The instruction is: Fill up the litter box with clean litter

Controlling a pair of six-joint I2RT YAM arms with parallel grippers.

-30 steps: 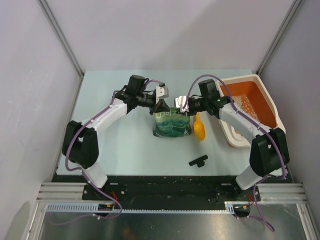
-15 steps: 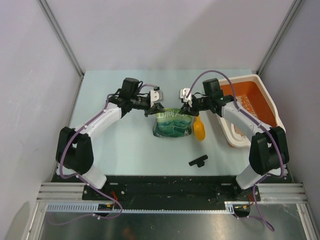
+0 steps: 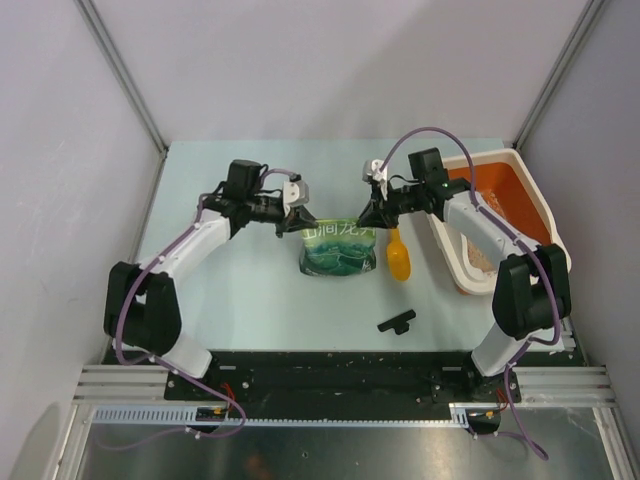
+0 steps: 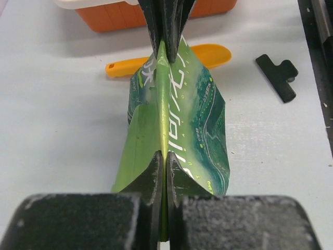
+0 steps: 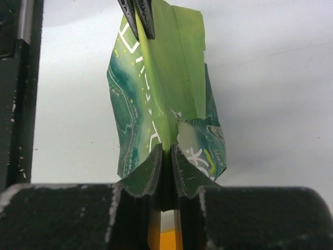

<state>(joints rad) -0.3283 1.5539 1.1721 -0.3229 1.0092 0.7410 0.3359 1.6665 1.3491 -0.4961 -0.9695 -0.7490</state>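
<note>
left gripper (image 4: pixel 164 158): clamped on green bag (image 4: pixel 192 104) | right gripper (image 5: pixel 166 151): likewise (opposite end)

Open tabletop (image 3: pixel 240 300) lies left of the green bag (image 3: pixel 340 250), whereas on its right the orange scoop (image 3: pixel 398 258) lies just beside it, the black clip (image 3: pixel 396 321) sits nearer the front, and the right arm (image 3: pixel 480 225) crosses the litter box (image 3: pixel 463 268).
</note>
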